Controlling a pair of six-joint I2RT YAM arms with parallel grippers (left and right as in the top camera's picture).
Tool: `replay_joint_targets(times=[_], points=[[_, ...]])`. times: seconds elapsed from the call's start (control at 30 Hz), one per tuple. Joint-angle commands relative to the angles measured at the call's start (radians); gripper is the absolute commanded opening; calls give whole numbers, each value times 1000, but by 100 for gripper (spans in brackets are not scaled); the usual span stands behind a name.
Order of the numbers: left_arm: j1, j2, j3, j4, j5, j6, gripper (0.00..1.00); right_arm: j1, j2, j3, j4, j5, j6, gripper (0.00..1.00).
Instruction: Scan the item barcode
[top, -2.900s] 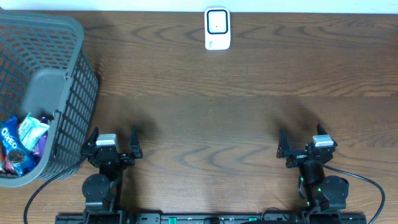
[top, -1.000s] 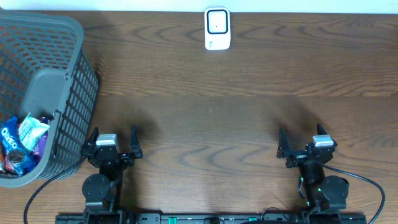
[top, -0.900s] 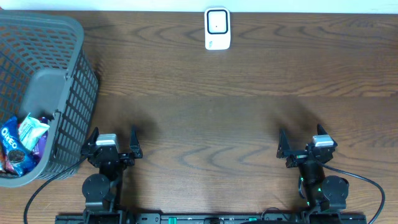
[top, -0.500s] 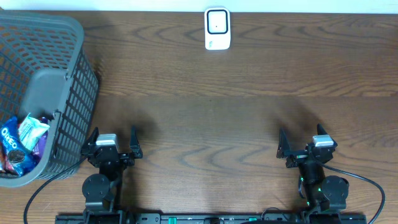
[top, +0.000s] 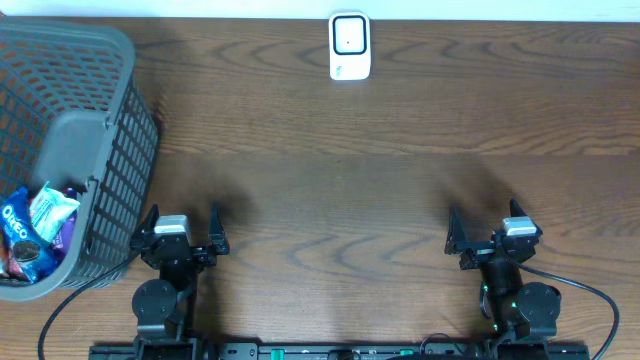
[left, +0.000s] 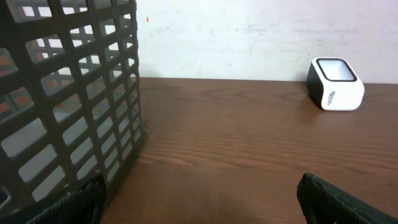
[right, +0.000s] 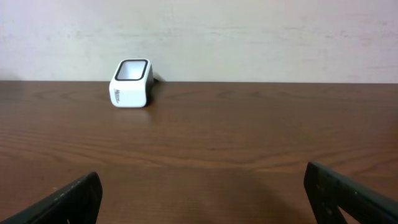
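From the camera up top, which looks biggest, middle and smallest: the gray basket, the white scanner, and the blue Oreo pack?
1. gray basket, by far the largest.
2. white scanner.
3. blue Oreo pack, though it is partly hidden inside the basket, so its place below the scanner is unsure.

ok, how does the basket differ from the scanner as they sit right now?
The basket is dark grey open lattice; the scanner is solid white with a dark-framed window. The basket is far bigger than the scanner. The basket sits at the left edge of the table with snack packets inside; the scanner stands mid far edge. Shared: both on the table, neither touched by the open left gripper or right gripper.
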Motion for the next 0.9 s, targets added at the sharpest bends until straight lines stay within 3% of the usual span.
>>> replay_joint_targets(times=[0.0,0.4,0.47,0.6,0.73,0.87], points=[[5,-7,-21,-33,-34,-5,98,8,-5,-3,-3,9,14,99],[5,-7,-21,-15,-32,-1,98,8,-5,-3,-3,9,14,99],[3,-7,-21,-8,88,-114,98,8,-5,-3,-3,9,14,99],[3,-7,-21,10,463,-396,98,8,-5,-3,-3,8,14,99],[3,-7,-16,232,560,-534,98,8,-5,-3,-3,8,14,99],[4,-7,19,510,568,-562,98,8,-5,-3,-3,8,14,99]])
